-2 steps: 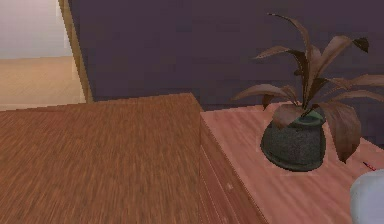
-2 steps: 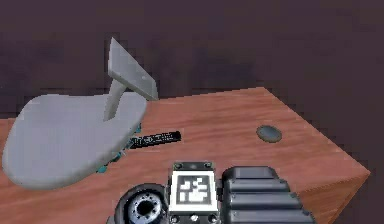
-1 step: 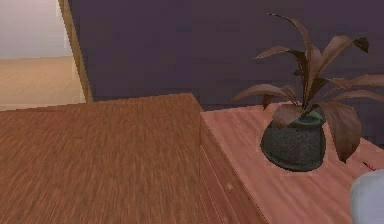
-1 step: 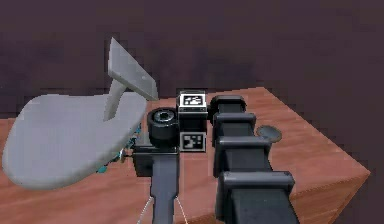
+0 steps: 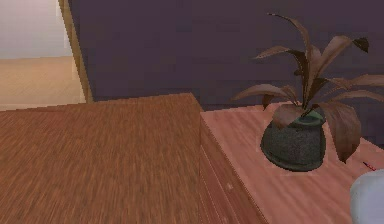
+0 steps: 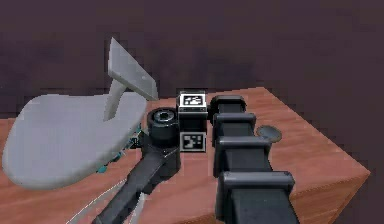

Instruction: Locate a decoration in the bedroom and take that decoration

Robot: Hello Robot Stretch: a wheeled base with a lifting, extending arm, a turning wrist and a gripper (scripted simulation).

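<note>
Nearest me, the dark arm (image 6: pixel 250 170) stretches out above a wooden tabletop (image 6: pixel 310 145). Its gripper (image 6: pixel 150 160) ends right at a pale grey finned shape (image 6: pixel 65 135) lying on that top, so I cannot tell whether it holds anything. Farther ahead, a potted plant (image 5: pixel 300 135) stands on a lower wooden surface (image 5: pixel 250 165) against the purple wall (image 5: pixel 170 45).

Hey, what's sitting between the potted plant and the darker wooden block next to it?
Nothing. In the forward view, the stretch from the potted plant to the darker wooden block is bare reddish tabletop.
</note>
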